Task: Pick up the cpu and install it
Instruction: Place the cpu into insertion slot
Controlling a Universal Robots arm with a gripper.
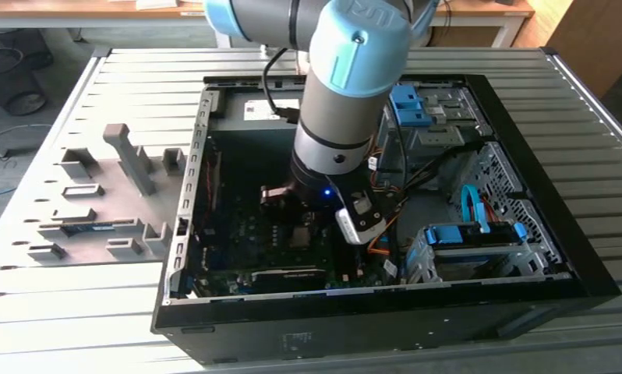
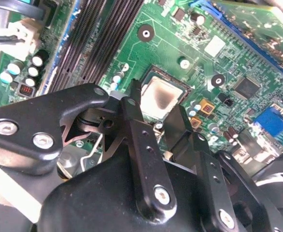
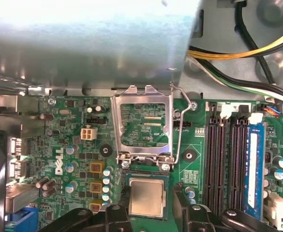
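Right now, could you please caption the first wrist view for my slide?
Silver square CPU lies in the green motherboard socket, hinged metal load plate open.

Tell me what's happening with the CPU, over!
End effector low over the CPU. CPU lying in its socket. Load plate flipped open, lever raised, neither over the CPU.

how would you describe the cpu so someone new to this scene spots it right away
Start at the open computer case on the slatted table and its green motherboard. Next to the open metal plate sits the cpu: a flat square with a plain silver top, unlike the small dark chips and long black memory slots around it.
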